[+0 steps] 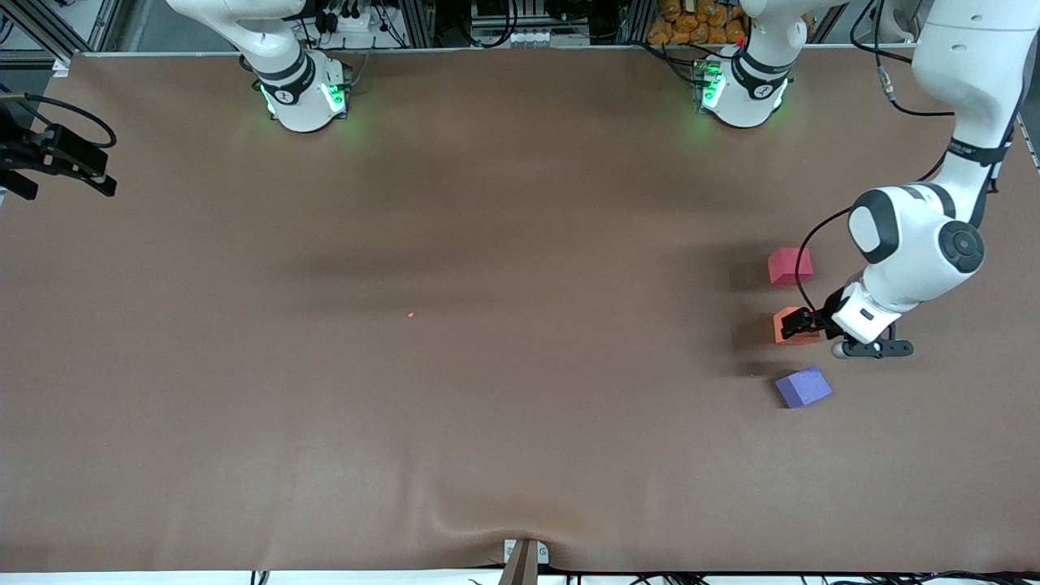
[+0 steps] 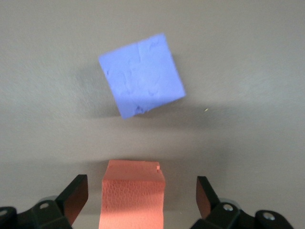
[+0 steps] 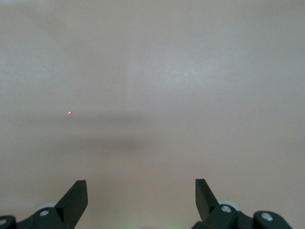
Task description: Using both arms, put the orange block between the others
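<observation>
Brown desk (image 1: 455, 390) carries the light, soft-looking orange block (image 2: 132, 195), graspable by its flat sides, between pinkish-red cube (image 1: 790, 266) and lavender cube (image 2: 141, 75), left gripper (image 2: 142, 198) jaws wide around it, not touching, while the idle right gripper (image 3: 141, 200) also gapes.

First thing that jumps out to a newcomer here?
Three small matte foam cubes line up near the left arm's end of the table: pinkish-red farthest from the front camera, bright orange in the middle, lavender-purple nearest. The left claw stands open around the orange one.

Two white robot arms with black joint bands.
Round white bases glow green; a black cable loops beside the left arm (image 1: 910, 260), ending in a black left gripper (image 1: 804, 323).
</observation>
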